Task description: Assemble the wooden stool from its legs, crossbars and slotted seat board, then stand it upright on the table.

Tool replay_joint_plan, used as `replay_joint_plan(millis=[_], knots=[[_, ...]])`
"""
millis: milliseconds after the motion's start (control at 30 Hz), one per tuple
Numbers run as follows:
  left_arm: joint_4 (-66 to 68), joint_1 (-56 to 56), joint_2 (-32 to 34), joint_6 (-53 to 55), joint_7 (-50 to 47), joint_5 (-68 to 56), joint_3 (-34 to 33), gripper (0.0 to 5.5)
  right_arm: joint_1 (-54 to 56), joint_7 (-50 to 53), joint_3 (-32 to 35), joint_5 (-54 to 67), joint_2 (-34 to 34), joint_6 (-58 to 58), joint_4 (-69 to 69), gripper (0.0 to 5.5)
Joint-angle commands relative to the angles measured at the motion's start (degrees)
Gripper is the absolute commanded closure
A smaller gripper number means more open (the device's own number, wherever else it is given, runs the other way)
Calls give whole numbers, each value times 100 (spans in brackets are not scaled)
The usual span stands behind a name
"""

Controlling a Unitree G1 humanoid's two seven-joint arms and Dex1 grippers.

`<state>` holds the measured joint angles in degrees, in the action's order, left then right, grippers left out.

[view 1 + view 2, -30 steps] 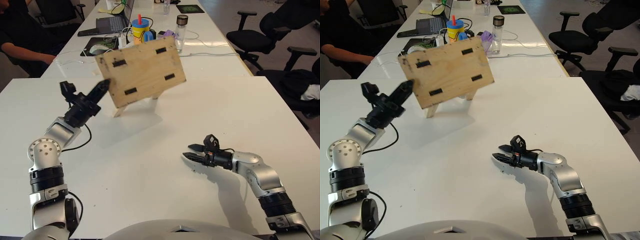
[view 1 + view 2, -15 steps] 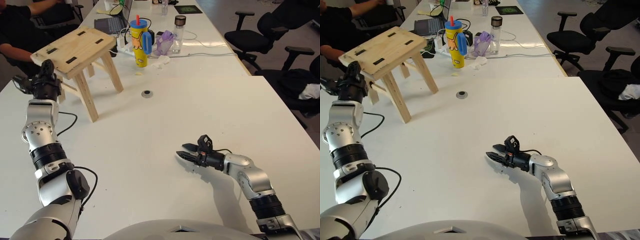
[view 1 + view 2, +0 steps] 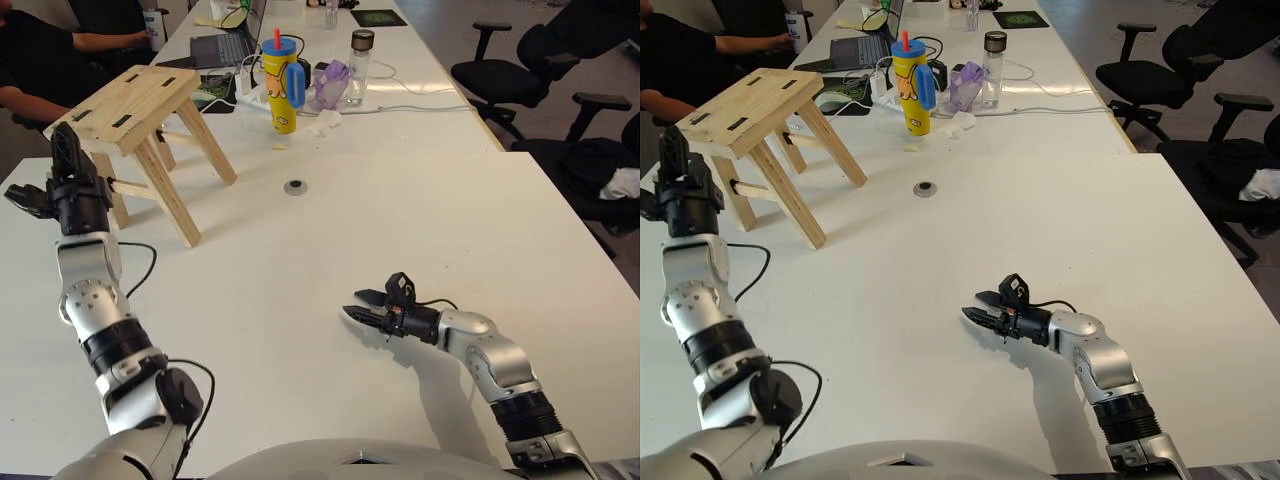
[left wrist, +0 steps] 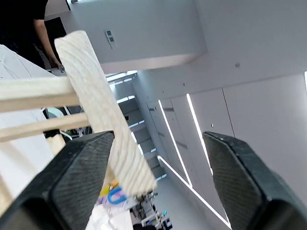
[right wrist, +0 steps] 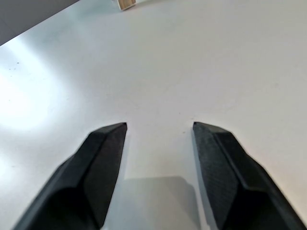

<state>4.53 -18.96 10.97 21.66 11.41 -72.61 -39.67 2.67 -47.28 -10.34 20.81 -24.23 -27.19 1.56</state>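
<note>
The wooden stool point(image 3: 135, 110) stands on its 4 legs at the far left of the white table point(image 3: 400, 230), slotted seat board on top. The left gripper point(image 4: 158, 139) points upward at the seat's near left corner with its 2 fingers spread wide. The board's edge sits between them, close against 1 finger and clear of the other, so nothing is clamped. The right gripper point(image 5: 159, 125) lies low over the near middle of the table, fingers parted over bare tabletop. A yellow cup point(image 3: 282, 85) and a clear bottle point(image 3: 361, 60) stand farther right of the stool.
</note>
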Motion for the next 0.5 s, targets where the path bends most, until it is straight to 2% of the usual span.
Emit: replay_joint_plan(millis=[33,100,167,333,500], knots=[[-924,1573,-39,548,958,687,1012,208,-140,20,-75,-107,-79,-214,-185,292],[-1166,1987,468,160,1777,1929,1948,208,-150,41,-27,-86,-83,-220,-179,292],[-910,1998,1095,-717,2362,3529,2818,208,-143,52,-12,-102,-84,-208,-204,292],[596,1045,1873,-2145,2693,5250,3156,208,-25,-28,-58,-137,-105,-205,-285,292],[2457,35,2480,-3444,2841,6835,3892,208,80,-75,-109,-202,-108,-170,-419,292]])
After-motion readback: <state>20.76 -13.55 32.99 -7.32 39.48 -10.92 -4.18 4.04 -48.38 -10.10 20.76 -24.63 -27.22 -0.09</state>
